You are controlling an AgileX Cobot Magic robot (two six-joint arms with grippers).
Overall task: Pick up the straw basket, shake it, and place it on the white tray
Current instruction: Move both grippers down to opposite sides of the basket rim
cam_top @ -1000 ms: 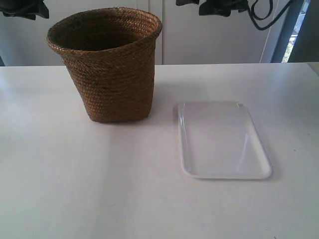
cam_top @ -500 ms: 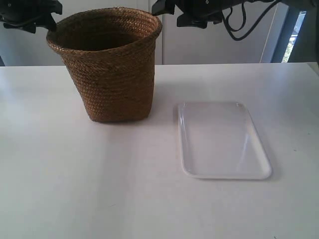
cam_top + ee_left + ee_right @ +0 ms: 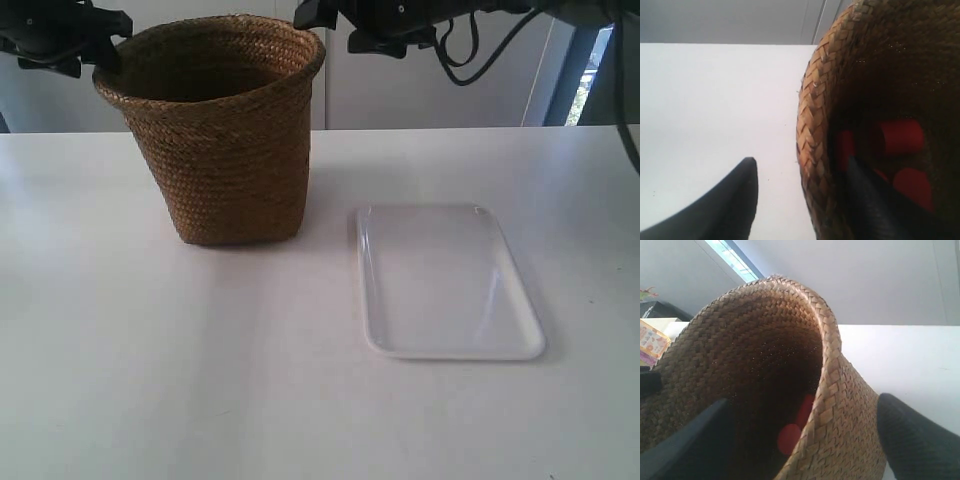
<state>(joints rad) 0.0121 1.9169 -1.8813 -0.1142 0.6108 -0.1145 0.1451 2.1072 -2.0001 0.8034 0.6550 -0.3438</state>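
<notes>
Deep inside the tall brown woven straw basket (image 3: 812, 125), red rounded pieces (image 3: 900, 137) are partly hidden by its rim and too blurred to identify. The exterior view shows only darkness there.

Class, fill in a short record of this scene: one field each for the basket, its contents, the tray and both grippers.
basket: upright on the table, beside the tray, not touching it
contents: red cylinders at the bottom
tray: flat on the table, nothing on it
left gripper: open, straddling the basket rim
right gripper: open, straddling the rim
</notes>
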